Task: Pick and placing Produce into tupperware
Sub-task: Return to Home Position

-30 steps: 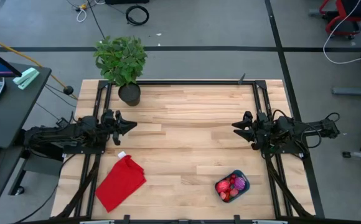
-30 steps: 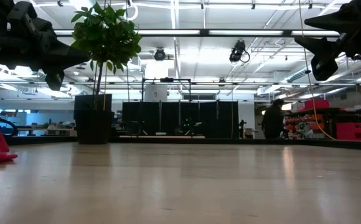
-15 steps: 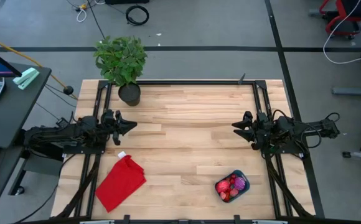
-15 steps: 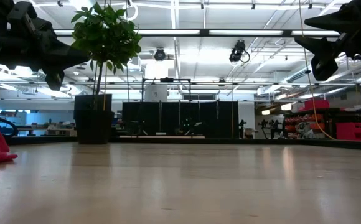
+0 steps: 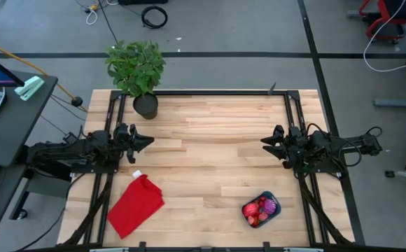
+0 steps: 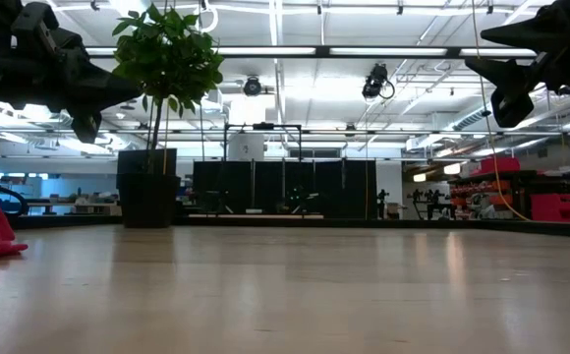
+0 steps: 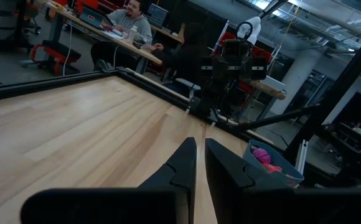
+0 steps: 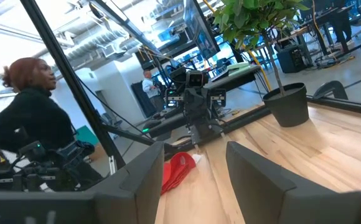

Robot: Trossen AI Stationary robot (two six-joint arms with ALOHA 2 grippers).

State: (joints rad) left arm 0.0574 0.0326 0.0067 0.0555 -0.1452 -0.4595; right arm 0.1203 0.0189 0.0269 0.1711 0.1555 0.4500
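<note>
The teal-blue tupperware stands near the table's near right corner. The red and pink produce lies heaped inside it. In the left wrist view the tupperware shows far ahead, with pink produce above its rim. My left gripper hovers over the table's left half, its fingers close together, and points toward the right. My right gripper hovers over the right half with its fingers partly open and points toward the left. Both are raised above the table and hold nothing.
A flat red cloth lies near the near left corner. A potted plant stands at the far left edge. Bare wood lies between the two grippers. People sit and stand in the room beyond the table.
</note>
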